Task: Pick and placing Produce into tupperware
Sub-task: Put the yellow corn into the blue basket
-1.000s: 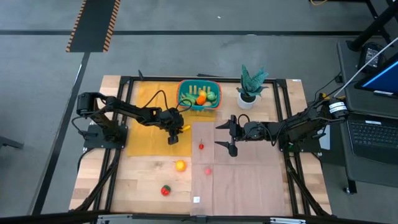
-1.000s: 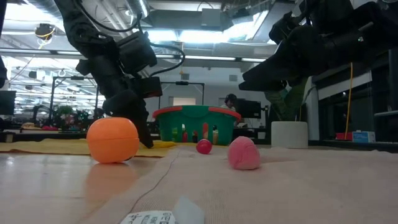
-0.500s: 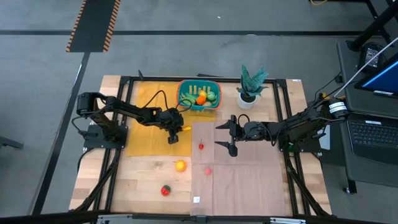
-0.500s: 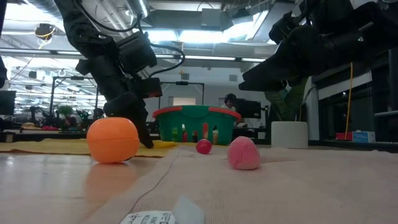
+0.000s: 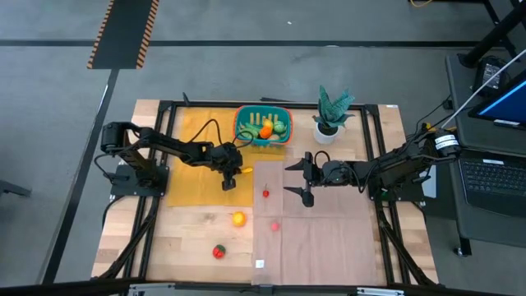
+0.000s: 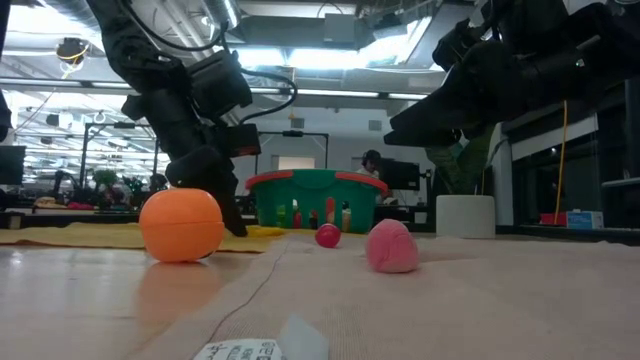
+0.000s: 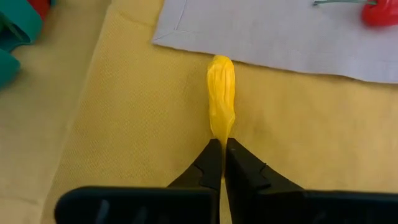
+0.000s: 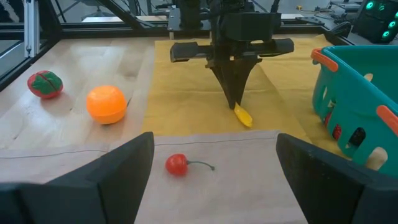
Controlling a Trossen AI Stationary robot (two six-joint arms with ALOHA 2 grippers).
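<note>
The left gripper [image 7: 222,155] is down on the yellow cloth [image 7: 124,124], its two fingers [image 7: 208,163] pressed together on the near tip of a small yellow fruit [image 7: 221,93]. The rest of that fruit lies flat on the cloth, stretching straight out beyond the fingertips, with its far end almost at the edge of a pale mat [image 7: 280,31]. Further out past the fingers, on the pale mat, lies a small red cherry [image 7: 379,14] with a thin stem. Off to one side of the fingers, at the cloth's far part, a corner of the teal basket [image 7: 15,37] shows.

The right gripper [image 5: 301,178] hangs above the pale mat with its fingers [image 8: 106,180] spread wide and nothing between them. Just beyond its fingertips lies the cherry, and past that the yellow fruit held by the left gripper. To one side of the fingers an orange ball [image 8: 106,104] and a red and green fruit [image 8: 45,84] sit on the bare wood of the table [image 8: 74,143], well apart from both grippers. A pink piece [image 6: 390,246] lies on the pale mat, nearer the table's front edge than the cherry.

Beyond both grippers, the basket stands at the far edge of the yellow cloth, with orange and green produce [image 5: 269,127] inside. A potted plant [image 5: 330,113] in a white pot stands just beside it.
</note>
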